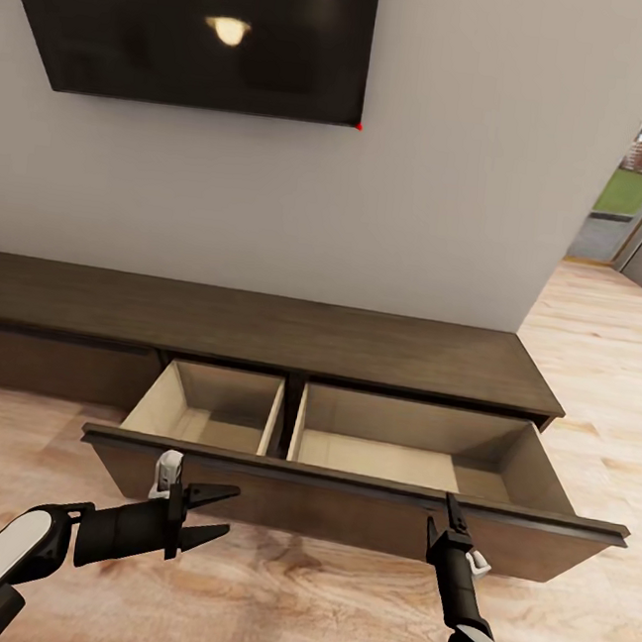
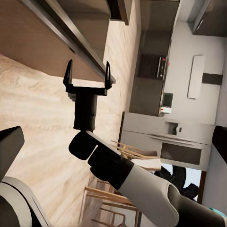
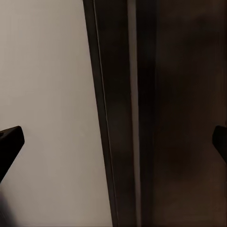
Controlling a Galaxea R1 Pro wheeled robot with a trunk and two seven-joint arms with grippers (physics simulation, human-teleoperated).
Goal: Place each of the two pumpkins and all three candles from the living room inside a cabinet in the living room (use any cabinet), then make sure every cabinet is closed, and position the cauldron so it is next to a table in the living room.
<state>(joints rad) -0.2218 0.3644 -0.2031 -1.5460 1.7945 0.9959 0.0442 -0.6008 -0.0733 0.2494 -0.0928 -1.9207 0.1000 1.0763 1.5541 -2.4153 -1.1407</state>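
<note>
- While I face the off-white wall, the cabinet [image 1: 260,329] runs long and low along its foot: dark-brown wood, a flat plain top, no handles on its fronts.
- Its wide drawer [image 1: 360,500] stands pulled out toward me over the light plank floor [image 1: 329,601]. A single dark front board spans two pale beige compartments, split by a thin divider.
- Both compartments look bare inside; the smaller one lies to my left, the larger to my right.
- To the left of the drawer, the cabinet's front is shut flush.
- My left gripper [image 1: 214,516] hovers just before the drawer's front board, low and toward its left end, pointing sideways along it. Its two black fingers are spread apart with nothing between them, and it does not touch the wood.
- My right gripper [image 1: 450,515] points upward at the right part of the front board, its tip at the board's upper edge. From the head view I cannot tell how its fingers stand.
- My left wrist camera looks across at that right gripper [image 2: 88,75]: there its two fingers stand wide apart, just at the dark edge of the drawer front, holding nothing.
- My right wrist camera sits close on the drawer: pale inner wall on one side, dark front board [image 3: 156,118] on the other, a finger tip at each margin of the view, well apart.
- Above the cabinet hangs a black TV [image 1: 195,23] reflecting ceiling lights.
</note>
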